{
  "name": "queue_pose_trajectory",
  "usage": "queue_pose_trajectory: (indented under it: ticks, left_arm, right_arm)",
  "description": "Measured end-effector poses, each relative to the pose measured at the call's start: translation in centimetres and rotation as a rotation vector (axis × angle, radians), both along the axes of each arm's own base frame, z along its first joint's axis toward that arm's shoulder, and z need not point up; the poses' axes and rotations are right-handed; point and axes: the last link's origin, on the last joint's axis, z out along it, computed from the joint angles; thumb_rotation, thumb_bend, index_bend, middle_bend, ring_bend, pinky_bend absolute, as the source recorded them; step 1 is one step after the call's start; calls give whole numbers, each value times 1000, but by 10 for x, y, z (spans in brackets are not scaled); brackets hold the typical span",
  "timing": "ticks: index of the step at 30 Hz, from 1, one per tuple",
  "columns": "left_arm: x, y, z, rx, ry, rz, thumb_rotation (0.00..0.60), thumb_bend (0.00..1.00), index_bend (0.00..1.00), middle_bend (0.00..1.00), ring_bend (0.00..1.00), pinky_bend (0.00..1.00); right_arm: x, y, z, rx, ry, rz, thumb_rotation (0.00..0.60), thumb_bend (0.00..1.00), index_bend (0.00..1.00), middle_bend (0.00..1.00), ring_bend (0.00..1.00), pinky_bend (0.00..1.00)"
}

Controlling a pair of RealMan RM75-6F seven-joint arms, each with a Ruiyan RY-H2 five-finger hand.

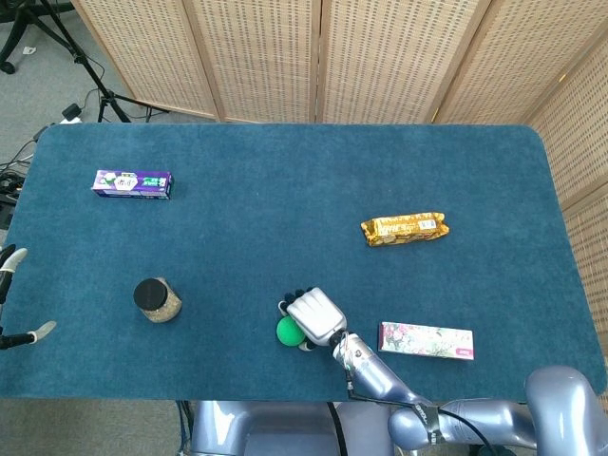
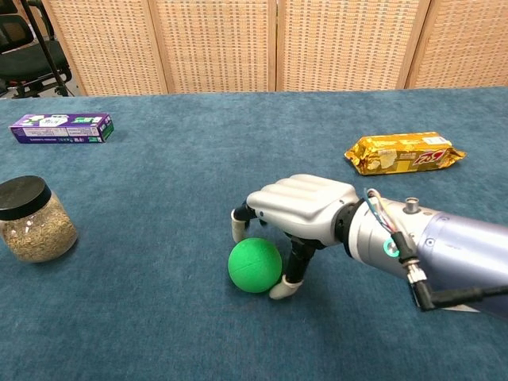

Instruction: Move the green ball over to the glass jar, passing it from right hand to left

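- Blue felt-ish worktop [image 1: 285, 190] with wicker screens behind it, that's the whole scene.
- green ball [image 2: 255, 265] sits low at the near-middle of the worktop, looks like it's on the cloth or just about (can't tell for sure from either camera).
- right robot hand [image 2: 298, 213] is cupped over the ball from above, fingers [image 2: 238, 226] curled down on its far side and the thumb tucked under the near right side, but it's opening to let the ball go. In the head view the right robot hand [image 1: 313, 316] covers only a small part of the ball [image 1: 288, 331].
- glass jar [image 2: 32, 218] with a black lid stands upright well off to the left of the ball, something grainy inside.
- left robot hand [image 1: 14, 294] barely pokes in at the left edge of the head view, only a couple of fingers, spread wide apart, so it's open.
- Other stuff: gold snack pack [image 2: 405, 152] far right, floral box [image 1: 426, 340] just right of the right arm, purple box [image 2: 61, 127] far left at the back.
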Motion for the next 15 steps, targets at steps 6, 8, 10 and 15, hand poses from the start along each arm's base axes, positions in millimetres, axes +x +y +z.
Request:
queue_pose_trajectory:
  ticks: [6,8,10,15]
  left_arm:
    - [0,1,-4,-14,13,1,600,0,0,0,0,0]
    - [1,2,-7,-17,19,-2,600,0,0,0,0,0]
    - [1,3,-8,-22,20,-5,600,0,0,0,0,0]
    - [6,5,-13,-39,25,-54,600,0,0,0,0,0]
  right_arm:
    - [1,4,14,-11,39,14,600,0,41,0,13,128]
    - [3,6,24,-20,43,20,600,0,21,0,2,117]
    - [3,8,40,-37,45,25,600,0,8,0,0,103]
    - [-17,1,102,-178,77,40,600,0,4,0,0,60]
